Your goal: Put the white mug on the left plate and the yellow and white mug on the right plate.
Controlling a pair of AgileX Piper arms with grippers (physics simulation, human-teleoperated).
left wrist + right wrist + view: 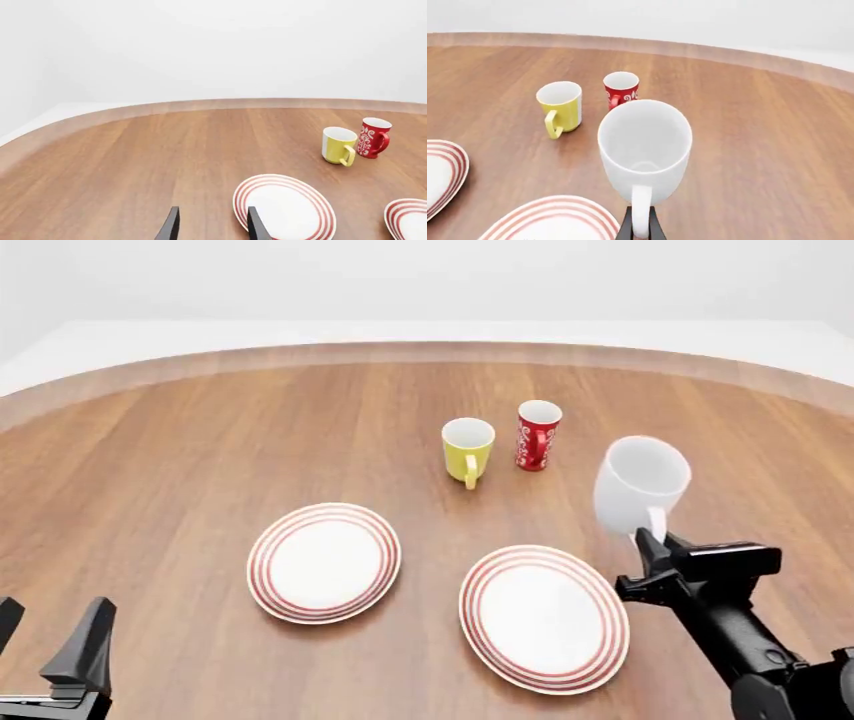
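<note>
My right gripper (653, 543) is shut on the handle of the white mug (641, 485), which tilts back toward me and seems lifted off the table, right of and behind the right plate (545, 617). The right wrist view shows the mug (644, 145) with its handle between the fingers (640, 227). The yellow and white mug (467, 450) stands upright behind the plates. The left plate (324, 562) lies bare. My left gripper (47, 642) is open and empty at the near left, left of the left plate (283, 207) in its wrist view (212, 227).
A slim red mug (538, 435) with white marks stands just right of the yellow and white mug. The round wooden table's far rim (427, 348) curves across the back.
</note>
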